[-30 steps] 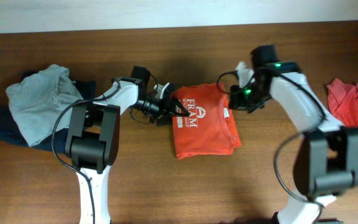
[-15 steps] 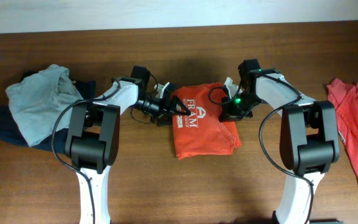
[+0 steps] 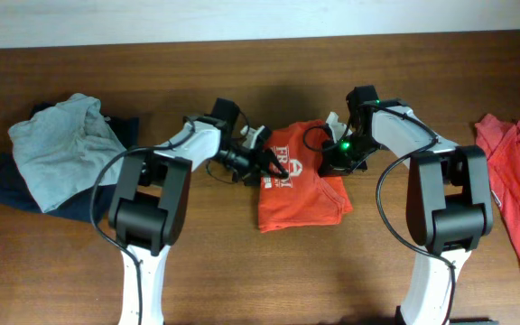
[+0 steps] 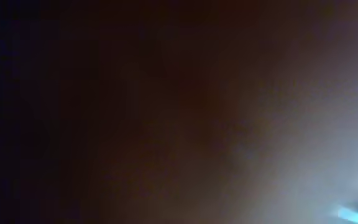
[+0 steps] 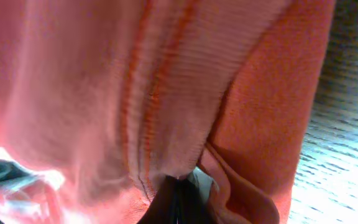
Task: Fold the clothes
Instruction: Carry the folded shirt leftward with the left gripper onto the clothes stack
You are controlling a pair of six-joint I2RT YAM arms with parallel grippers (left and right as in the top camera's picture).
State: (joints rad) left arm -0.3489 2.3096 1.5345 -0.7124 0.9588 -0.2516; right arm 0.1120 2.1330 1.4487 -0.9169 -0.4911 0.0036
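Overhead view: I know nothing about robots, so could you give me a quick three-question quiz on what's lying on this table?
1. True or false: the grey garment lies on top of the dark navy garment.
2. Where on the table is the folded orange T-shirt? A) at the far left end B) in the middle C) hanging off the right edge
3. Fill in: the lettering printed on the folded orange T-shirt is ___ in colour.
Key: 1 true; 2 B; 3 white.
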